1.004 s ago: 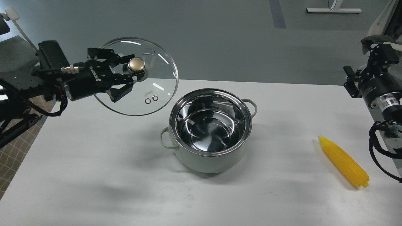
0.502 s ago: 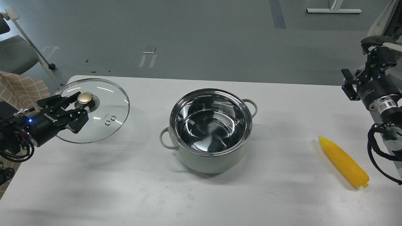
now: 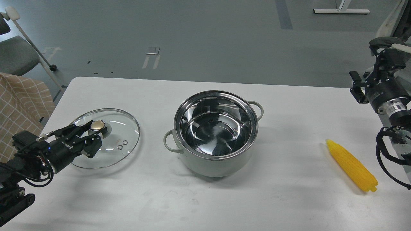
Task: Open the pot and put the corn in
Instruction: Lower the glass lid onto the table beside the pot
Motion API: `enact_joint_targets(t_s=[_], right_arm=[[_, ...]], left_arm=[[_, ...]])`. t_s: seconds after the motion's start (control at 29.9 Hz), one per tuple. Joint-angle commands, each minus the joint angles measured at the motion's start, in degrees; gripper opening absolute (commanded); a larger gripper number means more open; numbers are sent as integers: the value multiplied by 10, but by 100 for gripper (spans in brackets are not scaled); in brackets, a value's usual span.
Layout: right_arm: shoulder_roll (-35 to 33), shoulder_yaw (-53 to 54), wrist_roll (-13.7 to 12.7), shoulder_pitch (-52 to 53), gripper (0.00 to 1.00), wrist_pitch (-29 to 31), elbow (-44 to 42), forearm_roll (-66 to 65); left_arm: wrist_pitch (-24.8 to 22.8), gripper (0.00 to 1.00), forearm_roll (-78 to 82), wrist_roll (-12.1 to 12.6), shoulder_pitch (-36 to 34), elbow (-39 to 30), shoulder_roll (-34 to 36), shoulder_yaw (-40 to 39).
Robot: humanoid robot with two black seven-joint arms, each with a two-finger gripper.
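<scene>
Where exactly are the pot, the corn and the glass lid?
pot (image 3: 221, 162): head view, front outer wall.
corn (image 3: 351, 166): head view, middle of the cob.
glass lid (image 3: 126, 126): head view, clear glass right of the knob.

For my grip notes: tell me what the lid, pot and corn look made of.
Lid: clear glass, since the table shows through it; brassy metal-looking knob.
Pot: mirror-bright interior, likely steel; pale grey-green outside, perhaps enamel or paint.
Corn: uniform glossy yellow with moulded kernels, probably plastic.
</scene>
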Motion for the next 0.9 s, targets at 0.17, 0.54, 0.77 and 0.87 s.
enact_joint_targets(t_s=[0.17, 0.54, 0.77, 0.87], right_arm=[[0, 0, 0, 0, 100, 0, 0, 0], [0, 0, 0, 0, 100, 0, 1, 0], [-1, 1, 0, 0, 100, 0, 1, 0], [-1, 1, 0, 1, 100, 0, 1, 0]], left_arm=[[0, 0, -3, 0, 1, 26, -36, -9], [0, 30, -4, 0, 2, 41, -43, -1], [0, 64, -3, 0, 3, 38, -40, -2], [0, 78, -9, 0, 1, 33, -32, -3]])
